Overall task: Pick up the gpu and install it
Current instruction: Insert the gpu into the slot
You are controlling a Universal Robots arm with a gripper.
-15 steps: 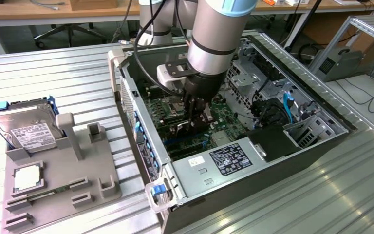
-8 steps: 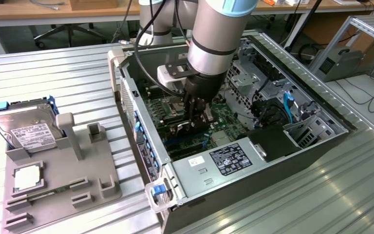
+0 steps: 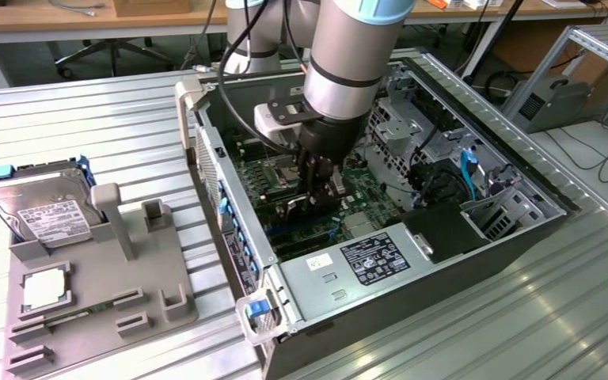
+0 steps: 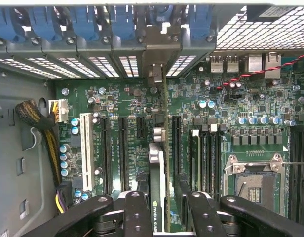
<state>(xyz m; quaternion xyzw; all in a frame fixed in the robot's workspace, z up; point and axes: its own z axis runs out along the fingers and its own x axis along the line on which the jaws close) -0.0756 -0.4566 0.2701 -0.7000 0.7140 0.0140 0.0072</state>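
1. In the exterior view, the smooth grey cylindrical arm (image 3: 351,55) reaches down from twelve o'clock into the open black sheet-metal computer case (image 3: 442,301). Its black gripper (image 3: 323,190) hangs low at the centre of the case, over the green motherboard (image 3: 366,184).
2. At five o'clock of the gripper lies the boxy silver power supply (image 3: 373,257) with a dark label.
3. At nine o'clock of the case, on the ribbed aluminium table (image 3: 104,127), sits a grey moulded tray (image 3: 167,273). It carries a silver hard drive (image 3: 45,210) with a white label and a small square CPU chip (image 3: 45,289).
4. In the wrist view, the gripper (image 4: 165,207) is part open around the gpu (image 4: 157,187), a thin flat card seen edge-on, standing upright between the matte black, bolt-studded fingers (image 4: 137,212).
5. The card runs in line with the long black slots (image 4: 122,148) of the motherboard (image 4: 117,98). Its silver bracket (image 4: 157,74) stands at the perforated rear wall, among the blue plastic clips (image 4: 83,22).
6. A white slot (image 4: 85,143) lies beyond the black ones. The square metal-framed CPU socket (image 4: 253,182) sits on the card's other side.
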